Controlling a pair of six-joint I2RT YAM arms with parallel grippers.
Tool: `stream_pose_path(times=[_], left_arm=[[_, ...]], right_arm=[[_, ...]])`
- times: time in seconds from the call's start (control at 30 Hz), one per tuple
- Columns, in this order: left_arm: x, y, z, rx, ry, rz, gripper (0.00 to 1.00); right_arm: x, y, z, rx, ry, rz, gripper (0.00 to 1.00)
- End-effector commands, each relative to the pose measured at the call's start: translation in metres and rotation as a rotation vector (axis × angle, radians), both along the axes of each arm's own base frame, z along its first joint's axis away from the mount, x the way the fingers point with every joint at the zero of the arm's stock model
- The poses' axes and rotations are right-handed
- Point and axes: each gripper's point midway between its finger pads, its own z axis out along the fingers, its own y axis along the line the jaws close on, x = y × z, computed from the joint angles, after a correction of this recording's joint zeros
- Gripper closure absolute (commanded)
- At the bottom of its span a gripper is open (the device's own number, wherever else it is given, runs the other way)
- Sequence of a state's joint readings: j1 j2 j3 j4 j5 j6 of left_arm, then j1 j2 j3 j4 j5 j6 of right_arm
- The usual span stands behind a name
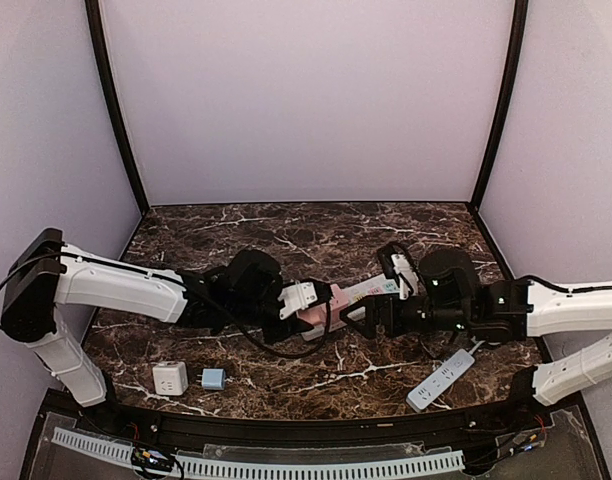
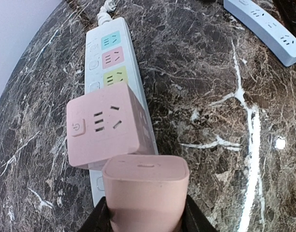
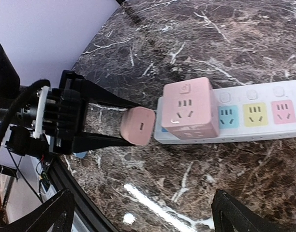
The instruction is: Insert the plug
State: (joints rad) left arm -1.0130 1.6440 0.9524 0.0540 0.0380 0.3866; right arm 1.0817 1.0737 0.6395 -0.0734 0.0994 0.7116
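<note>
My left gripper point(image 1: 304, 305) is shut on a pink charger plug point(image 2: 145, 191), held just above the table at the near end of a white power strip point(image 2: 109, 63) with coloured sockets. A pink cube adapter point(image 2: 107, 125) sits plugged on that end of the strip, right next to the plug. In the right wrist view the plug point(image 3: 137, 126) hangs beside the cube point(image 3: 189, 108), a narrow gap apart. My right gripper point(image 3: 150, 217) is open and empty, its fingers spread wide over the table beside the strip point(image 3: 254, 118). In the top view it point(image 1: 358, 318) is close to the cube point(image 1: 331, 303).
A second white power strip point(image 1: 441, 378) lies at the front right, also in the left wrist view point(image 2: 264, 24). A small white adapter point(image 1: 169, 377) and a small blue one point(image 1: 213, 378) sit at the front left. Purple walls enclose the marble table point(image 1: 286, 235).
</note>
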Motion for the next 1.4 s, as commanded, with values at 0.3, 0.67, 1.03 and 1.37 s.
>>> stream_pose_path(times=[0.3,0.67,1.03,1.37], left_arm=[[-0.035,-0.019,0.064,-0.246,-0.102,-0.073,0.99],[-0.045,-0.025,0.068,-0.286,-0.125,-0.095,0.99],[-0.033,-0.024,0.06,-0.252,-0.176,-0.042,0.99],[-0.03,-0.02,0.058,-0.242,-0.213,-0.036,0.99]], right_arm=[[-0.001,0.073,0.018,0.072,0.111,0.176,0.21],[0.006,0.077,0.015,0.049,0.122,0.155,0.42],[0.013,0.088,0.008,-0.004,0.139,0.154,0.59],[0.009,0.086,-0.001,-0.059,0.155,0.18,0.54]])
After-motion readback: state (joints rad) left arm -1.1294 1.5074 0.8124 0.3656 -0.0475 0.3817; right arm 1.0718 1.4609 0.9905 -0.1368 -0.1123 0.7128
